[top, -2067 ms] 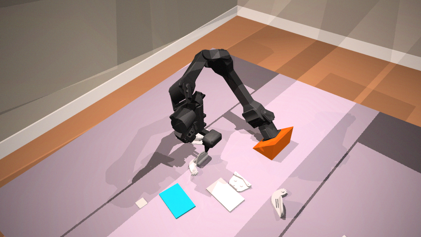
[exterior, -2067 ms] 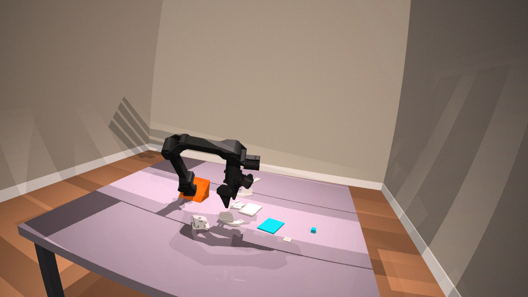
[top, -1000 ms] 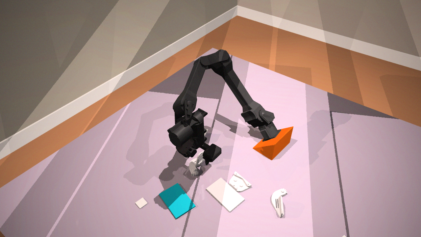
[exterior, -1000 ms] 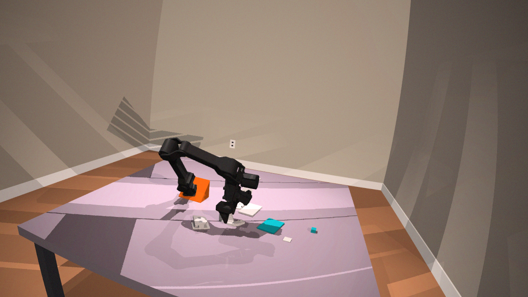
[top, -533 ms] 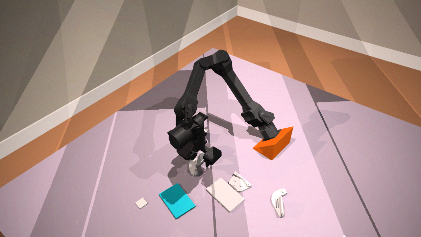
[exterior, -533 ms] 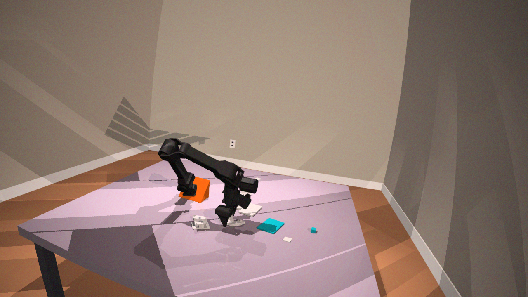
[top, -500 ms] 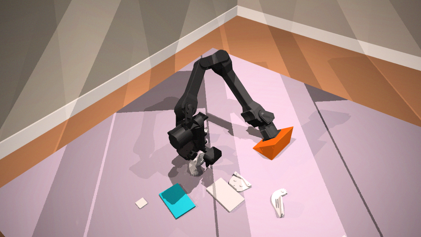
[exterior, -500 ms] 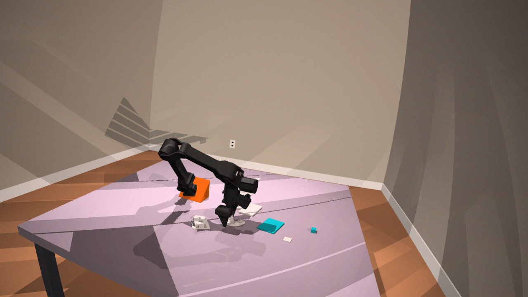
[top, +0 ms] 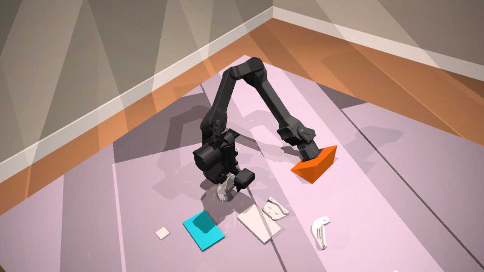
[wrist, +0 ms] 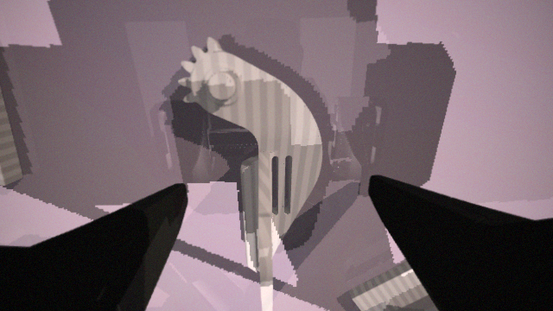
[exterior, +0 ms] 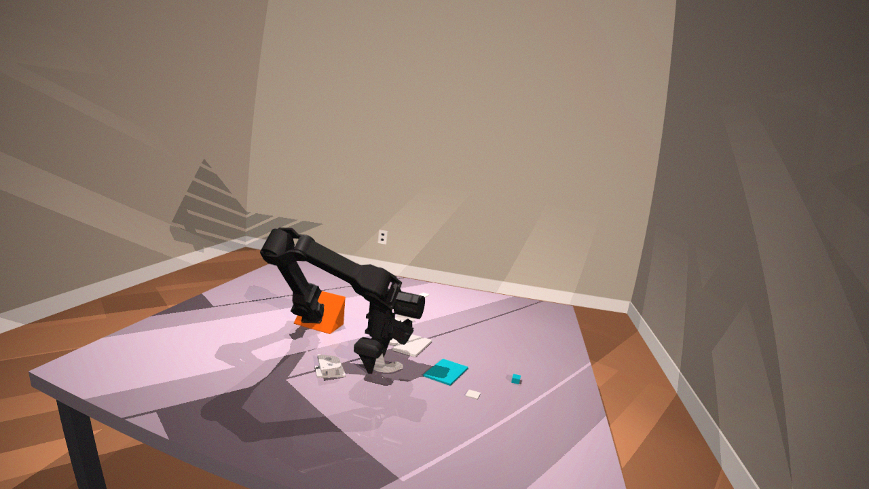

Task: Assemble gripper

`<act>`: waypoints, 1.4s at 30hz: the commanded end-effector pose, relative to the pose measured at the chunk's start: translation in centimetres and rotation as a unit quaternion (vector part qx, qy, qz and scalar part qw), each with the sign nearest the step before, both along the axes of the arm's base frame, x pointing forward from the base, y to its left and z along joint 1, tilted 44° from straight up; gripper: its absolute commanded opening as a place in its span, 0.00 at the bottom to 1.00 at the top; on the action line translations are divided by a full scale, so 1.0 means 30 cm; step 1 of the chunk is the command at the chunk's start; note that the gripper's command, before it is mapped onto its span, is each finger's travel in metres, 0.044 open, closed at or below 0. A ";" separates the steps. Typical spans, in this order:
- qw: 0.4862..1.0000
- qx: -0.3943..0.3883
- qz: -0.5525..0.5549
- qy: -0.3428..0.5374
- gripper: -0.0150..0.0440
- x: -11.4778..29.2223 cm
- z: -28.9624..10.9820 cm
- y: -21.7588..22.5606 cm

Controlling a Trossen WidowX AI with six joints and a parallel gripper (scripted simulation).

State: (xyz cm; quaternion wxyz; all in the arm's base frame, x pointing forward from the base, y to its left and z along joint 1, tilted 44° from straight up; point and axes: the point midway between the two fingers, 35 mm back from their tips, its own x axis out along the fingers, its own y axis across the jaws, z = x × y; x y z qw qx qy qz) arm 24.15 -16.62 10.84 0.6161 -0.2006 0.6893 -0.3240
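my pincer point(top: 230, 184) point(exterior: 384, 355) point(wrist: 279, 187) is spread, fingertips either side of one toothed part point(top: 222, 192) point(exterior: 388, 367) point(wrist: 302, 121), well inward of the tabletop point(top: 84, 203) point(exterior: 516, 437) edges.

The arm point(top: 270, 101) point(exterior: 334, 258) and its fingers point(top: 238, 187) point(exterior: 369, 363) are black, and the wedge point(top: 316, 165) point(exterior: 330, 313) is bright orange. The table point(top: 355, 203) point(exterior: 516, 437) is pale pink-lilac, crossed by darker mauve shadow bands and thin dark lines. One flat square plate point(top: 211, 236) point(exterior: 454, 369) is turquoise, part of it darkened to teal; the small cube point(exterior: 516, 378) is turquoise too. The toothed jaw point(top: 223, 193) point(exterior: 388, 367) point(wrist: 281, 112) is off-white with grey stripes. The floor point(top: 338, 50) point(exterior: 625, 377) is orange-brown, the walls point(top: 118, 44) point(exterior: 455, 121) grey-beige.
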 end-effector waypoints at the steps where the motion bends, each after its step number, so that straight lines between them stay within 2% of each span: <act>1: 1.000 -0.002 0.001 0.001 1.00 0.000 0.001 -0.002; 3: 1.000 -0.002 0.001 0.001 1.00 0.000 0.001 -0.002; 14: 1.000 0.000 0.000 0.000 0.51 0.000 0.000 0.000; 17: 1.000 0.000 0.000 0.000 0.48 0.000 0.000 0.000; 30: 1.000 0.000 0.000 0.000 0.48 0.001 0.001 0.001; 42: 1.000 0.002 0.001 0.000 0.48 0.030 0.086 0.083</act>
